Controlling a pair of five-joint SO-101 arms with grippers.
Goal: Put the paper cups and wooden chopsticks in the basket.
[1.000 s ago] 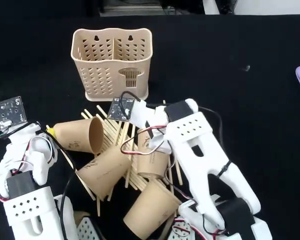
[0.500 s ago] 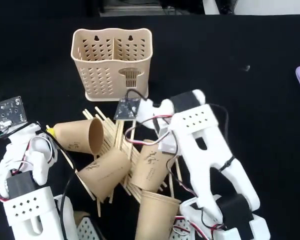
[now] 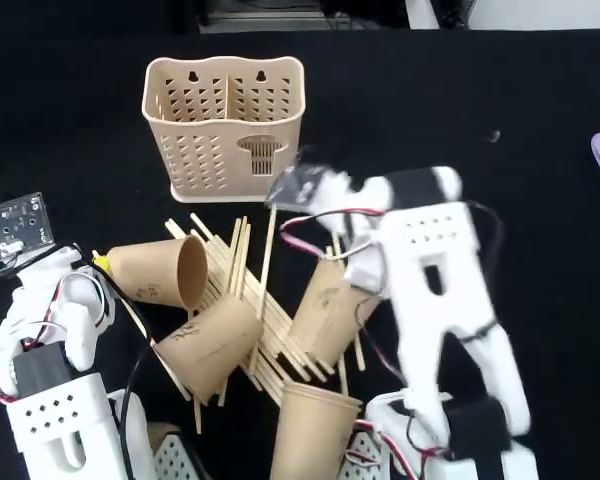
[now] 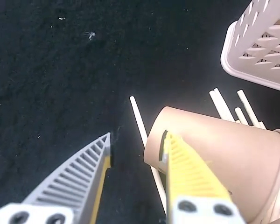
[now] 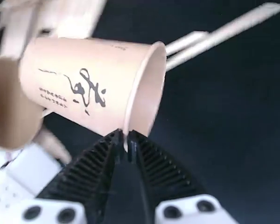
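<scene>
The basket [image 3: 225,125] stands upright at the far side of the black table [image 3: 480,100], apart from the heap in front of it. That heap is a fan of chopsticks [image 3: 250,290] lying crosswise on the table with four cups on and around them. The right pincer [image 5: 125,137] is pressed together on the rim of the held cup [image 5: 93,88], one finger inside the mouth and one outside. From above, this held cup [image 3: 325,310] hangs tilted under the right arm's wrist, mouth up toward the arm and base down over the chopsticks; whether the base touches them cannot be told. The left pincer [image 4: 136,137] is spread. Its yellow finger lies right at the closed end of the left cup [image 4: 214,154], and its grey finger sits over bare table, off to the side of a single chopstick [image 4: 140,116]. The left cup [image 3: 155,270] lies on its side at the left edge of the heap, mouth toward the middle. The middle cup [image 3: 208,345] lies on its side just below it, on the chopsticks. The near cup [image 3: 310,435] lies at the near edge between the two arm bases. A corner of the basket [image 4: 266,42] shows beyond the left cup.
</scene>
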